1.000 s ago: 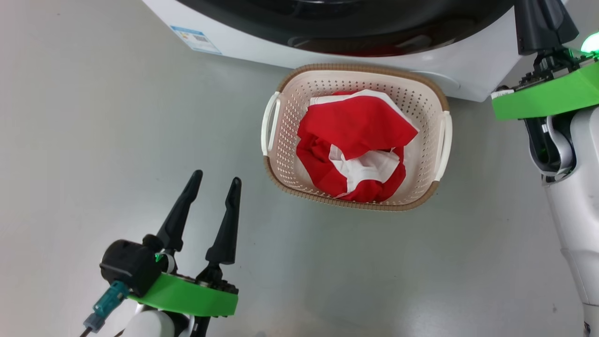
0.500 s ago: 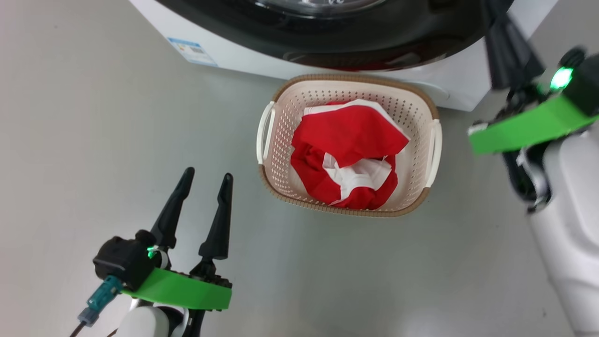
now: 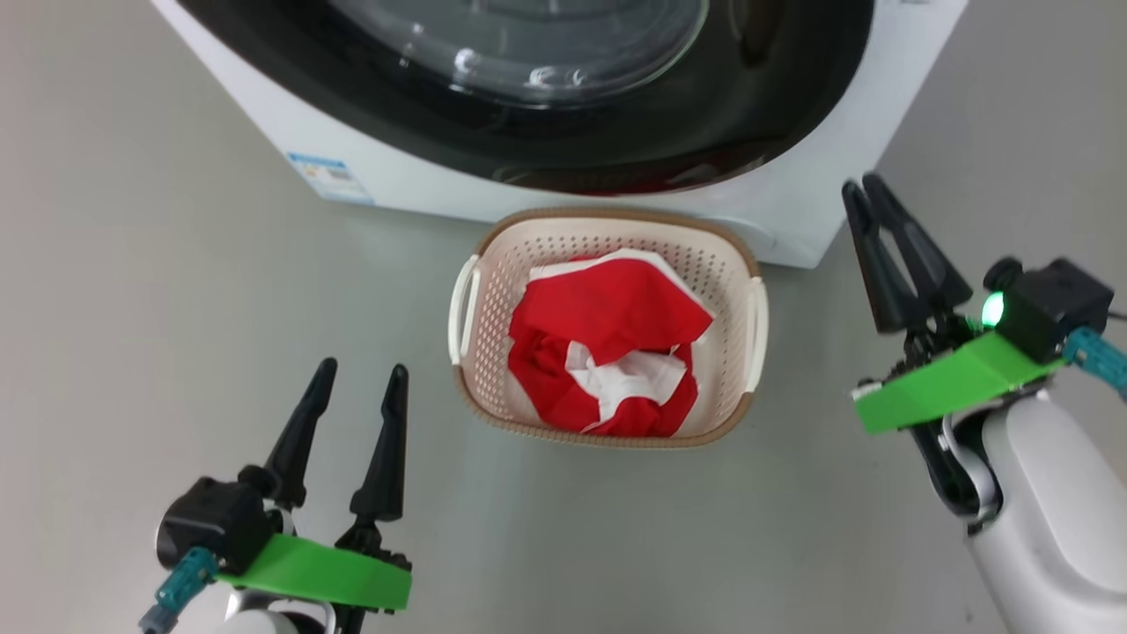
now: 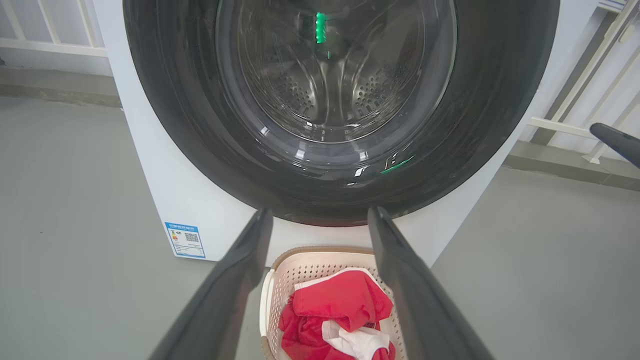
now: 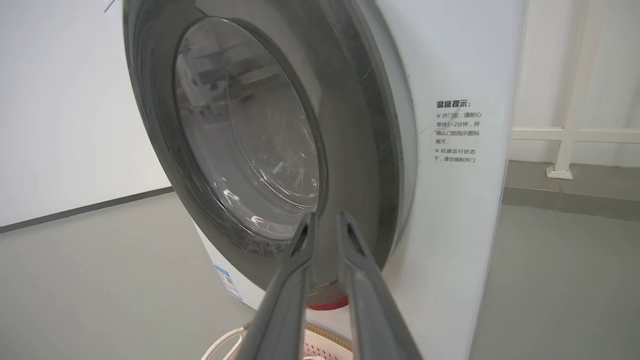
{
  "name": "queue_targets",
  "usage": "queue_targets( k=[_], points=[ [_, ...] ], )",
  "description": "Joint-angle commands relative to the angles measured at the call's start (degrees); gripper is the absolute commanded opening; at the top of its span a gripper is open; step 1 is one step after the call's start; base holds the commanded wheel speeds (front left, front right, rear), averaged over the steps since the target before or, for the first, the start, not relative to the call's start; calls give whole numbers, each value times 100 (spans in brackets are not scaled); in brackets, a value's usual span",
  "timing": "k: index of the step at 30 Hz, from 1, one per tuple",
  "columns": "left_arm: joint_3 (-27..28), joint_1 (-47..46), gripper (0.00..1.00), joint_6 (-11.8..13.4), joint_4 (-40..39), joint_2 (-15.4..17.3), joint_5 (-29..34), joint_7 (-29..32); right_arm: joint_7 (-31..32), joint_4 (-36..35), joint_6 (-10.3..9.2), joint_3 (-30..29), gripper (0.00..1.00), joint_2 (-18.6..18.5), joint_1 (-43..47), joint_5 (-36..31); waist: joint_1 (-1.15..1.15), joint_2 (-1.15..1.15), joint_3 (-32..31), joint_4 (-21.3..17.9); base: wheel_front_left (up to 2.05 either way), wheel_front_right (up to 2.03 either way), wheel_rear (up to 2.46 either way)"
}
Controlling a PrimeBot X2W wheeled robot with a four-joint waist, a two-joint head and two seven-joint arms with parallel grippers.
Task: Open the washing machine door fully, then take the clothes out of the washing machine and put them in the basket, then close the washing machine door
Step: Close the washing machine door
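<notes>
Claws first: left claw (image 3: 362, 368) spread wide, nothing between its fingers, hanging over grey floor (image 3: 176, 291). Right claw (image 3: 861, 183) barely parted, thin gap at the tips, pinching nothing. The basket (image 3: 616, 213) sits on the floor between the two claws, ahead and right of the left claw, left of the right claw, apart from both. The clothes (image 3: 607, 326) lie bunched inside it, red with a white panel on top. Past the basket, straight ahead of the left claw: the washing machine (image 3: 423, 180), basket's far rim just beside its base. The washing machine door (image 3: 792, 106) sits flush in the front, closed, steel drum visible through the glass. Right claw's tips are near the machine's front right corner, aimed at the door's lower rim; contact can't be told. Blue label (image 3: 330, 176) is low on the front, ahead of the left claw.
</notes>
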Motion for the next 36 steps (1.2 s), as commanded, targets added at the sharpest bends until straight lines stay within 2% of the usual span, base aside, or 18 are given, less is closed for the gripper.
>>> queue_targets(
  k=[1,4,7,9,12,13,36],
  points=[
    [237,112,100,-30,-92,93,106,-45,5,-189,-6,24,29,63,249,15,0,0,-269,-217,0,0,0],
    [279,201,100,-31,-66,93,158,-45,5,-239,-6,-72,36,63,548,12,0,0,-417,-297,0,0,0],
    [320,292,100,-31,-49,93,208,-45,5,-290,-6,-160,49,57,871,3,0,0,-566,-365,0,0,0],
    [360,358,100,-31,-45,93,241,-45,5,-323,-6,-227,64,61,1078,5,0,0,-653,-419,0,0,0],
    [421,449,100,-31,-54,93,283,-45,5,-338,-6,-318,95,75,1352,-5,0,0,-758,-509,0,0,0],
    [439,476,100,-31,-56,93,294,-45,5,-339,-6,-343,100,83,1433,-9,0,0,-790,-538,0,0,0],
    [839,1009,100,-32,-66,93,491,-45,5,-566,-6,-984,100,388,2736,-135,0,0,-1473,-1285,0,0,0]
  ],
)
